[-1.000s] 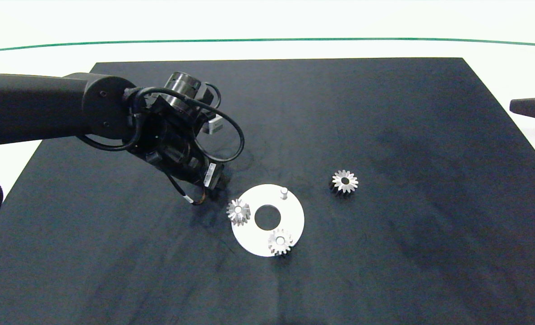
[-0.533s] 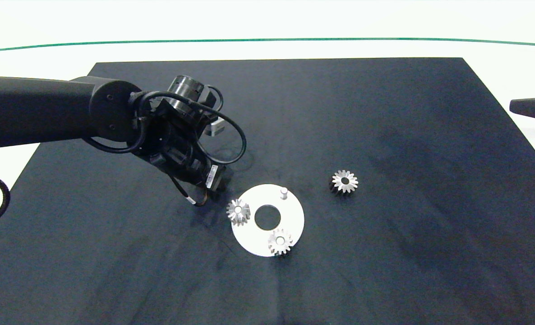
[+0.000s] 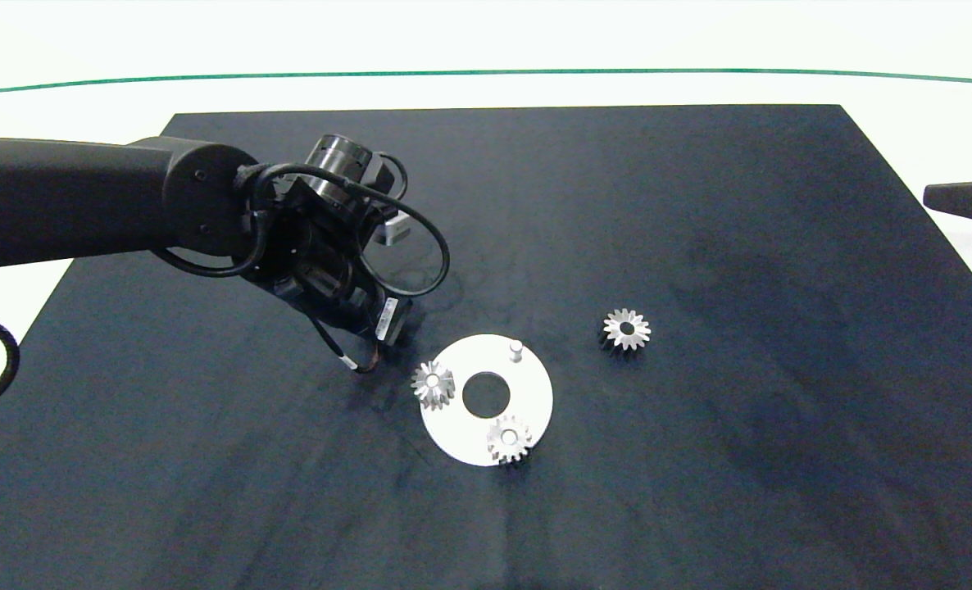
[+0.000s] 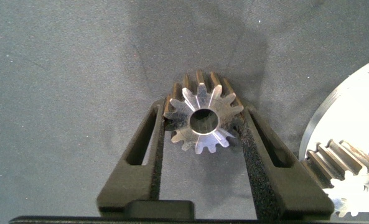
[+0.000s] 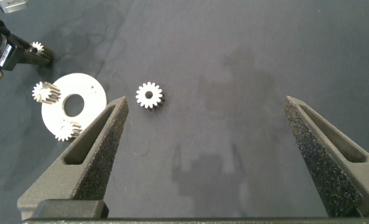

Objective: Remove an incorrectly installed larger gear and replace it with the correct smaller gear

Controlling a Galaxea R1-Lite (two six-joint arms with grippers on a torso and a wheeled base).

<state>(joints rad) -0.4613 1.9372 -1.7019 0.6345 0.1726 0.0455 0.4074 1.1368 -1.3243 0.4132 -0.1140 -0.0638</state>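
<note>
My left gripper has its fingers clamped on a smaller gear at ten o'clock off the white disc; the right gripper fingers are spread wide apart.

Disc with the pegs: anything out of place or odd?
One peg on the disc is bare; two gears sit on the others. The larger gear lies off it on the mat. The left gripper has its jaws shut on a smaller gear beside the disc; the right gripper is parked aside.
</note>
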